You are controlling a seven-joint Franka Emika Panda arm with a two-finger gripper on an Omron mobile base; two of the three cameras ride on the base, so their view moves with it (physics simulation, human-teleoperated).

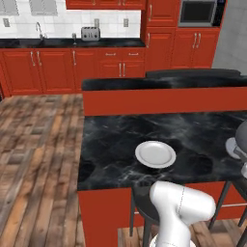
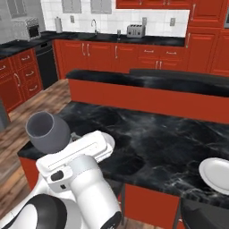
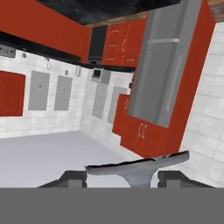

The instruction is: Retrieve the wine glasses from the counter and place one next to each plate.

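No text, label, brand, number or sign can be read in these pictures. The toaster [image 1: 90, 34] on the far surface [image 1: 72, 43] has a plain silver face with no mark that I can make out. The microwave [image 1: 197, 13] shows only a dark door. The red cabinet doors [image 2: 100, 56] and the white wall tiles [image 2: 112, 20] are plain, and the grey fridge [image 3: 164, 74] in the hand view also carries no writing.
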